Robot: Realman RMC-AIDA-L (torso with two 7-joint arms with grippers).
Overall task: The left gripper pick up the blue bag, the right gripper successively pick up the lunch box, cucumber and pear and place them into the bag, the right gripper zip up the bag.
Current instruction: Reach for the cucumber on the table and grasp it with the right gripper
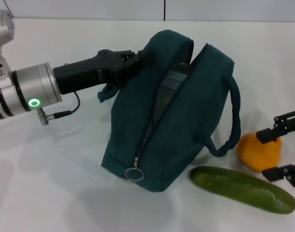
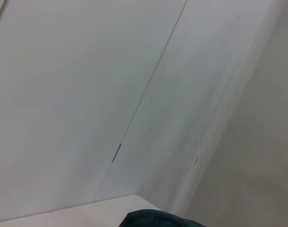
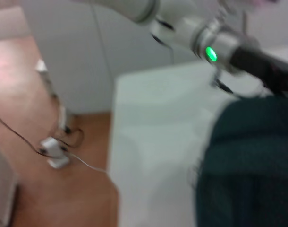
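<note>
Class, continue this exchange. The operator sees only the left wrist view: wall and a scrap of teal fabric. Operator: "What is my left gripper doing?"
Observer: The left gripper is clamped on the blue bag at its top edge.
Operator: Is the zip closed?
Observer: No, it gapes open; the ring pull sits at the bag's near end.
Operator: What lies outside the bag?
Observer: The cucumber and pear, beside the open right gripper.

No readable text, labels or numbers anywhere (bag surface plain, unmarked).
</note>
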